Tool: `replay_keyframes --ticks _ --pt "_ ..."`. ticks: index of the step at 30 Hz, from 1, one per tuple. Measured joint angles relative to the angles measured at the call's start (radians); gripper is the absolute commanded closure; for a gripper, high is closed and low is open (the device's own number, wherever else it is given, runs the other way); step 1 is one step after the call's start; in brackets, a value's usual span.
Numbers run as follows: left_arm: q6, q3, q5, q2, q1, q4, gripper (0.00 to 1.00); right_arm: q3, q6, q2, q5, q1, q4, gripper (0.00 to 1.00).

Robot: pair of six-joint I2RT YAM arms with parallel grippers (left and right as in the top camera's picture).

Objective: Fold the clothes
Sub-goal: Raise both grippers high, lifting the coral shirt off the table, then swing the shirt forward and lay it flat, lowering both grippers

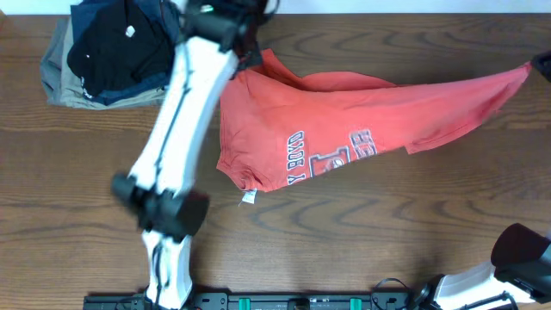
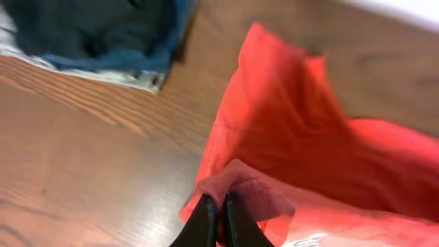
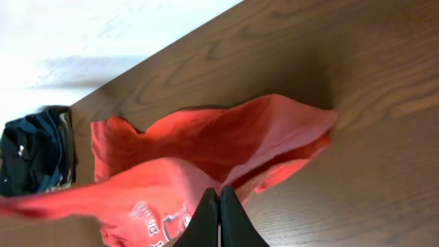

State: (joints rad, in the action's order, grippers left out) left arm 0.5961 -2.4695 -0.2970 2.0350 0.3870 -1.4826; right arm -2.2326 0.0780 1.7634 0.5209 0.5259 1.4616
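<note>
Stretching across the table (image 1: 387, 241), the coral-red T-shirt (image 1: 344, 120) starts just beside the stack of folded garments (image 1: 103, 60) and runs away from it to the table's far end. Part of it rests on the wood, with its white lettering (image 1: 331, 155) facing up and a small white label (image 1: 249, 197) poking out at the edge. The end farthest from the stack is raised and drawn taut into a narrowing band.

The left gripper (image 2: 214, 216) has its fingers pressed together on a bunched edge of the cloth at the end nearest the stack. The right gripper (image 3: 218, 213) pinches the cloth in the same way at the end farthest from it.

I judge the folding barely begun: the shirt is wrinkled and gathered rather than laid flat, and no clean fold shows anywhere. Spreading it smooth, bringing in the sleeves and sides, halving it, and perhaps setting it with the stack all appear left to do.
</note>
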Motion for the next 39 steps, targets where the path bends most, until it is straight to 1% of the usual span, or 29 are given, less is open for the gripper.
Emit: replay_keyframes --ticks 5,8,11,14,16,18,22,25,28,31,32,35,37,39 --pt "0.003 -0.042 0.053 -0.266 0.002 -0.052 0.94 0.001 0.022 -0.082 -0.003 0.0 0.016 0.99" --pt "-0.002 -0.059 0.089 -0.368 0.002 -0.064 0.94 0.001 0.048 -0.143 -0.002 0.0 0.01 0.99" --pt "-0.002 -0.07 0.105 -0.401 0.002 -0.06 0.94 -0.002 0.07 -0.176 -0.004 -0.006 -0.008 0.99" --pt "-0.002 -0.071 0.113 -0.354 0.002 -0.02 0.94 0.0 0.1 -0.161 -0.03 -0.051 -0.053 0.99" --pt "-0.002 -0.07 0.116 -0.282 0.002 0.051 0.94 0.01 0.116 -0.131 -0.047 -0.099 -0.114 0.99" --pt "-0.005 -0.068 0.119 -0.192 -0.002 0.172 0.94 0.029 0.147 -0.084 -0.073 -0.156 -0.222 0.99" --pt "-0.021 -0.047 0.134 0.013 -0.038 0.495 0.94 0.051 0.193 0.031 -0.141 -0.243 -0.436 0.98" --pt "-0.032 -0.033 0.138 0.084 -0.093 0.595 0.94 0.039 0.216 0.078 -0.173 -0.25 -0.47 0.99" --pt "-0.036 -0.053 0.156 0.074 -0.19 0.627 0.94 -0.064 0.25 0.095 -0.171 -0.18 -0.444 0.99" --pt "-0.036 -0.129 0.217 0.012 -0.313 0.652 0.94 -0.238 0.285 0.092 -0.097 -0.032 -0.455 0.99" --pt "-0.036 -0.148 0.246 -0.034 -0.364 0.663 0.94 -0.296 0.3 0.082 -0.061 0.039 -0.461 0.99" --pt "-0.035 -0.196 0.309 -0.178 -0.452 0.668 0.94 -0.375 0.324 0.039 0.013 0.179 -0.453 0.99" --pt "-0.035 -0.235 0.342 -0.267 -0.465 0.647 0.94 -0.392 0.324 0.007 0.043 0.208 -0.422 0.99" --pt "-0.035 -0.261 0.375 -0.328 -0.461 0.605 0.94 -0.392 0.312 -0.011 0.064 0.199 -0.375 0.99"
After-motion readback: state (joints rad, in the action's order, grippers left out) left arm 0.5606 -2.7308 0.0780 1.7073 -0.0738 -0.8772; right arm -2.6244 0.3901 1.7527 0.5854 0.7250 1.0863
